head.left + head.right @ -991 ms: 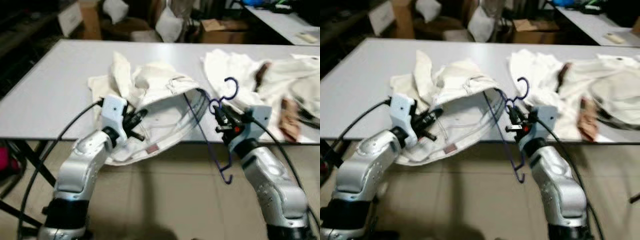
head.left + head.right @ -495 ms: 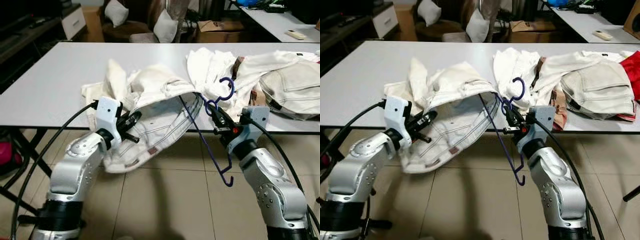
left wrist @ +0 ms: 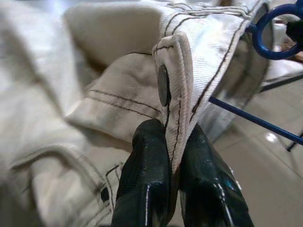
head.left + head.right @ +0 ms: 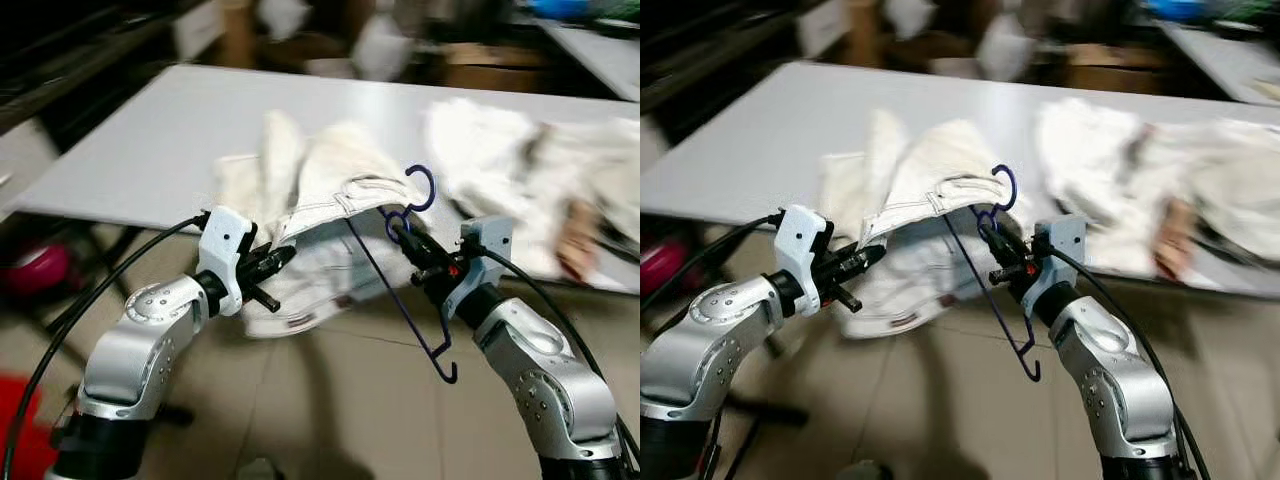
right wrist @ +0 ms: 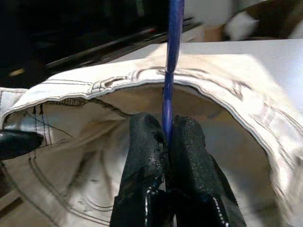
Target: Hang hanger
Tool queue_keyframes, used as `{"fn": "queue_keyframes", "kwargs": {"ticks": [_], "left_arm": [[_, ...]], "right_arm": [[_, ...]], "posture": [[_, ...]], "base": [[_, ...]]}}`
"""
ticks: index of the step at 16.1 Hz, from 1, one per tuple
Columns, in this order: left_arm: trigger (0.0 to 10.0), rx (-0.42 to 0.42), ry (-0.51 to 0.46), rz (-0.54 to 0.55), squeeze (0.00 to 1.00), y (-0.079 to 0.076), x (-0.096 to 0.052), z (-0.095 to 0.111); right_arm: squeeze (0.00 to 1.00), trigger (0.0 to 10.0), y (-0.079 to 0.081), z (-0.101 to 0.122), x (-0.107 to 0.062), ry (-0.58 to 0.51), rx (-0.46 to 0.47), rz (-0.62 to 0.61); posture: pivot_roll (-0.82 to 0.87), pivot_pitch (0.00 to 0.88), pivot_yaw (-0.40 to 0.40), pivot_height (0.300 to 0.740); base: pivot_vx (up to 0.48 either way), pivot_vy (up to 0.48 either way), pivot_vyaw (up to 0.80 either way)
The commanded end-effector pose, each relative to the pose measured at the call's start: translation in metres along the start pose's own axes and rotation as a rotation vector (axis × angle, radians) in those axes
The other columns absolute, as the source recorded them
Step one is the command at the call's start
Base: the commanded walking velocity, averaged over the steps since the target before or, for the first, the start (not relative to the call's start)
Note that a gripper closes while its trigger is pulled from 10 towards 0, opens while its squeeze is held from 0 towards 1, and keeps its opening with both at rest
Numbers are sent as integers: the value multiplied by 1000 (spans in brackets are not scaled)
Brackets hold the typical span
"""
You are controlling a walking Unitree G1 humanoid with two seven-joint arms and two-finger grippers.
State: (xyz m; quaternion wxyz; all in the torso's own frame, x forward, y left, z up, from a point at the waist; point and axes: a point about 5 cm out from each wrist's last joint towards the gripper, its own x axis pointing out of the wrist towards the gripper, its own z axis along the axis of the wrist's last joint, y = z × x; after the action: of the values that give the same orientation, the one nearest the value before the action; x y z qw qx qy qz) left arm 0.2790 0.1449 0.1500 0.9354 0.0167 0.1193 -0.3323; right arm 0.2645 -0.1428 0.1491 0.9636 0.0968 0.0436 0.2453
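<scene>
Two grips carry everything here. Your left gripper (image 3: pixel 177 156) pinches only the buttoned edge of the pale trousers (image 4: pixel 330 215), so a tug could slip that hem free. Your right gripper (image 5: pixel 165 142) is clamped on the blue hanger (image 4: pixel 400 270), whose thin wire could twist. The hanger hangs from your right gripper in front of the table (image 4: pixel 150 150), one arm poking into the waistband opening.

A grey table (image 4: pixel 150 150) holds heaped white garments (image 4: pixel 520 160); tiled floor (image 4: pixel 330 410) lies below.
</scene>
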Motion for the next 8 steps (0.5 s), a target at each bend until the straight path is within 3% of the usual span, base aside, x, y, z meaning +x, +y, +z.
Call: {"fn": "queue_keyframes", "kwargs": {"ticks": [1,3,4,5,7,8], "left_arm": [[0,8,0,-4,0,-3,-1,2],[0,12,-6,-3,0,-4,-2,2],[3020,23,-6,-7,0,-7,-3,2],[10000,27,-10,15,0,-7,-3,2],[10000,31,-22,21,0,-9,0,1],[10000,24,-25,30,0,-9,1,1]], "right_arm": [[0,10000,3,6,-2,-22,-12,21],[0,10000,0,9,-3,-35,-12,10],[0,10000,0,10,-3,-35,-13,11],[0,10000,0,9,-4,-37,-15,6],[0,10000,-4,9,-5,-54,-14,-42],[0,10000,-7,9,-5,-61,5,-81]], "posture": [[-36,0,36,740],[-34,0,27,740],[-32,0,26,740],[-31,0,25,740],[-37,0,29,740],[-43,0,31,740]], "base": [[0,0,800],[0,0,800],[0,0,800],[0,0,800],[0,0,609],[0,0,0]]}}
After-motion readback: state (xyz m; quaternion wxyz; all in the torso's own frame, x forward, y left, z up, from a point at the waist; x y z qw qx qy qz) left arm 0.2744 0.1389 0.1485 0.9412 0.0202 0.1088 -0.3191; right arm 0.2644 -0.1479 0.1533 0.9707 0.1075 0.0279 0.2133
